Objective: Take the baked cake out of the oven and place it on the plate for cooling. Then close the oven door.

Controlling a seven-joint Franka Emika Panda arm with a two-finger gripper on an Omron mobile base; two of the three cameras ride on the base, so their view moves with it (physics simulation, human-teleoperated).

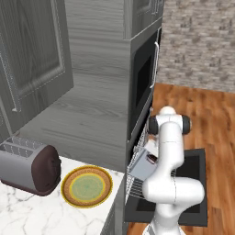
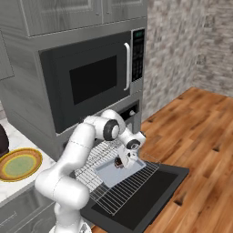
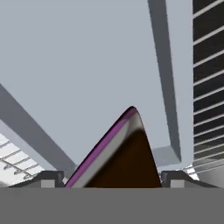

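The baked cake (image 3: 127, 162), a dark brown wedge with a purple streak, is held in my gripper above a flat grey baking tray (image 3: 65, 65) on the pulled-out wire rack (image 2: 123, 191) of the oven (image 2: 129, 111). My gripper (image 3: 113, 179) points down at the cake, a fingertip (image 3: 52, 178) pressed against each side of it. The right base view shows the cake (image 2: 118, 162) under the hand. The oven door (image 2: 150, 195) hangs fully open and flat. The plate (image 1: 66, 188), yellow-rimmed with a green centre, sits bare on the marble counter left of the oven.
A toaster (image 1: 30, 167) stands left of the plate on the counter. A black microwave (image 2: 91, 82) is built in above the oven. Grey cabinets rise behind the counter. Wood floor stretches right of the open door.
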